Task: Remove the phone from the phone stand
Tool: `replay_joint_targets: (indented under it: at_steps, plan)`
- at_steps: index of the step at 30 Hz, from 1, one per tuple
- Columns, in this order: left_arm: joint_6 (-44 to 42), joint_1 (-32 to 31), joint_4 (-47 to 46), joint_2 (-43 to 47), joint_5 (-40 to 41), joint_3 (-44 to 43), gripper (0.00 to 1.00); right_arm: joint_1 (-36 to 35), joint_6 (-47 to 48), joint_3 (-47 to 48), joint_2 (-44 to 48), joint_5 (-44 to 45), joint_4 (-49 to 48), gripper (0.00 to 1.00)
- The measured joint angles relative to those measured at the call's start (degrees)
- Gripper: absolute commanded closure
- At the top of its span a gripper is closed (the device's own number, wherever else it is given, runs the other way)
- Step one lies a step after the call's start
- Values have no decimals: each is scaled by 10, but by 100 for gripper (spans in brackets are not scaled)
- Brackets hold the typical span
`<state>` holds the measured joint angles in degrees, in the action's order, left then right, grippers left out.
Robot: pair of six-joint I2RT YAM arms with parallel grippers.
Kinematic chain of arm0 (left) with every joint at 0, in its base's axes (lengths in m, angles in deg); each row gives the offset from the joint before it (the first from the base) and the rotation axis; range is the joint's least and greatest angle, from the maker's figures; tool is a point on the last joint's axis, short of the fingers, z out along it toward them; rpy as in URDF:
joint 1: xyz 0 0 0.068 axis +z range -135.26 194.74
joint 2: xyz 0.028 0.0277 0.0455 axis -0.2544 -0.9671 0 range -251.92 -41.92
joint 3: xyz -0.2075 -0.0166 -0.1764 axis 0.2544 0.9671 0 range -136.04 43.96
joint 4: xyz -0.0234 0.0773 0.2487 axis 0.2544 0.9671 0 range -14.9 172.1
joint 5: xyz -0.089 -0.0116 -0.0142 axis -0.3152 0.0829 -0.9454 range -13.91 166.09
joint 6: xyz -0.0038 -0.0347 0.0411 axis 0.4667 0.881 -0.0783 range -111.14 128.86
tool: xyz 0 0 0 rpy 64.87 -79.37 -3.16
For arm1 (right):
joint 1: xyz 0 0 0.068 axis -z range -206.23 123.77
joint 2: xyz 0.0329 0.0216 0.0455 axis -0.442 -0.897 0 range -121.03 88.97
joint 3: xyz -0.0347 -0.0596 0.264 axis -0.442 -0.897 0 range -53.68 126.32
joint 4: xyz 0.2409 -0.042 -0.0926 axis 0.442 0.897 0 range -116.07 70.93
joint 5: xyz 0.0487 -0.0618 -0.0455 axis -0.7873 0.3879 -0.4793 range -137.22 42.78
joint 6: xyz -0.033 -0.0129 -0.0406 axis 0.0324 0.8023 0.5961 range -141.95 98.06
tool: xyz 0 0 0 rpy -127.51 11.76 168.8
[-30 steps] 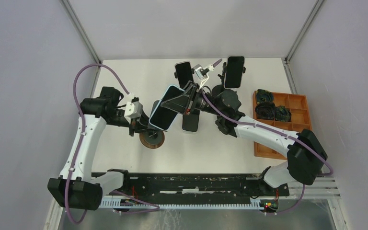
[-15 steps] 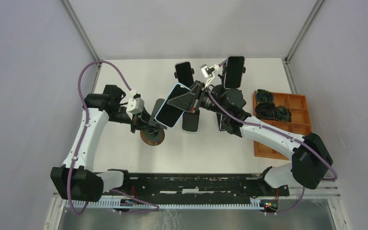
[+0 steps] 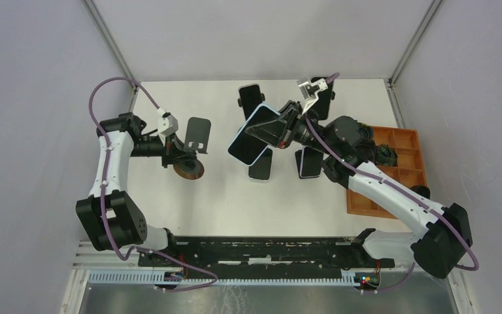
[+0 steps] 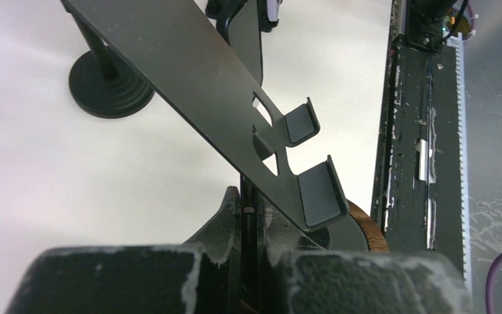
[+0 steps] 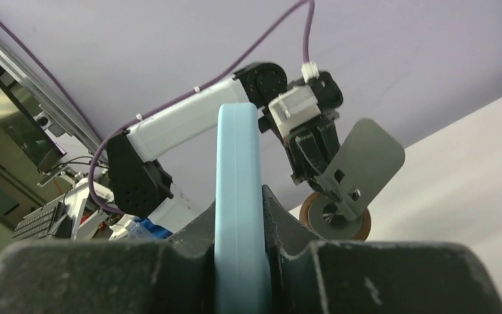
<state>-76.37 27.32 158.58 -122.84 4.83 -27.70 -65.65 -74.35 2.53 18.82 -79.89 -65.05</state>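
**Phone off the stand, held in the air**

On my overhead view, the right gripper (image 3: 280, 128) pinches the blue-cased, black-screened phone (image 3: 255, 135) by one end. The phone is tilted above the white counter (image 3: 222, 203) near the centre of the frame. My right wrist view shows its blue edge clamped between both fingers.

The dark metal phone stand with a round wooden base (image 3: 196, 134) sits left of centre, well apart from the phone. My left gripper (image 3: 172, 154) is pressed together on its thin stem, just above the base.

Other phones on stands (image 3: 251, 97) fill the upper centre. An orange compartment tray (image 3: 402, 139) lies at the right.
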Motion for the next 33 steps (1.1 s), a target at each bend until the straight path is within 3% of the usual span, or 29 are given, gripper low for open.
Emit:
replay_joint_targets:
  at_steps: [5,13,21,26,28,33]
  plan:
    - [-1,13,2,-9,0,-42,98,-53,33,7,-51,12,58,100]
    - [3,31,2,-7,-28,-106,98,-164,65,22,-249,38,171,100]
    - [5,63,3,-4,-40,-107,98,-217,56,156,-440,64,206,100]
    - [5,72,3,-1,-41,-103,98,-224,39,194,-503,78,204,100]
    - [5,72,3,5,-41,-96,98,-224,36,197,-518,84,206,93]
    - [5,72,4,16,-42,-81,98,-221,25,198,-537,95,216,60]
